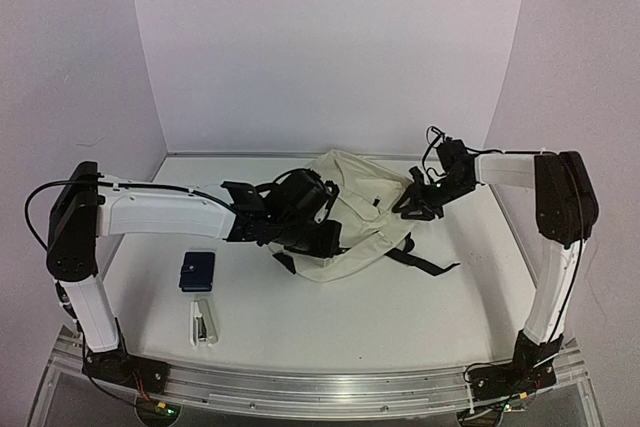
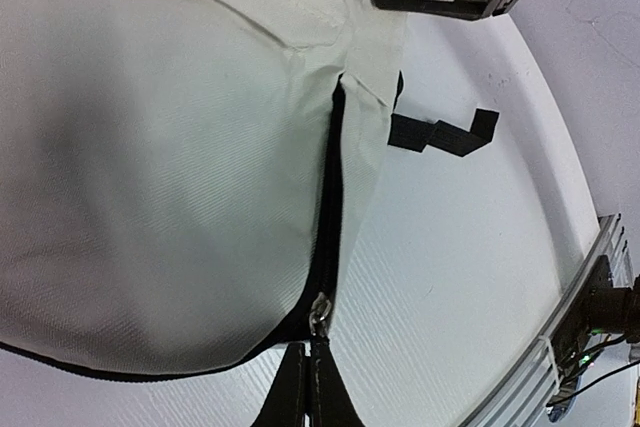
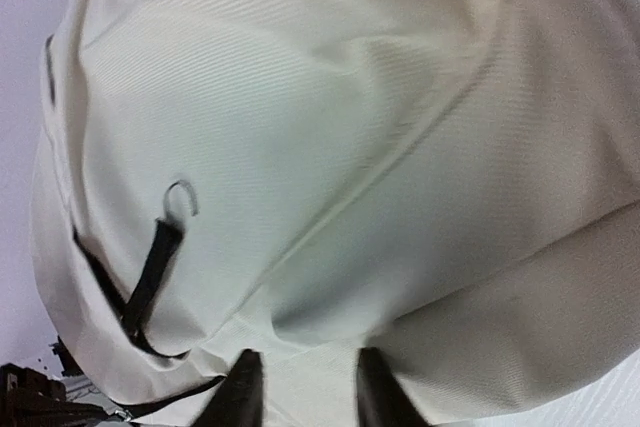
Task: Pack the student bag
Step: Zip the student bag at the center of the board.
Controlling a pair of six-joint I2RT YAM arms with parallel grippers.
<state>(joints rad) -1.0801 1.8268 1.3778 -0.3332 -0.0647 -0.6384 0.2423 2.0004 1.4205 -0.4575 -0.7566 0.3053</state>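
Note:
The student bag [image 1: 355, 215], a cream fabric backpack with black zipper lines and straps, lies in the middle of the table. My left gripper [image 1: 318, 235] rests at its near left side. In the left wrist view its fingers [image 2: 308, 387] are shut on the metal zipper pull [image 2: 321, 311] at the end of the black zipper [image 2: 334, 197]. My right gripper [image 1: 414, 203] is at the bag's right edge. In the right wrist view its fingertips [image 3: 303, 387] are apart over a fold of the cream fabric [image 3: 330, 147]. A second zipper pull [image 3: 160, 247] hangs at the left.
A dark blue wallet-like case [image 1: 197, 270] and a white stapler [image 1: 204, 321] lie on the table left of the bag. A black strap [image 1: 425, 262] trails right from the bag. The metal rail [image 1: 320, 387] runs along the near edge.

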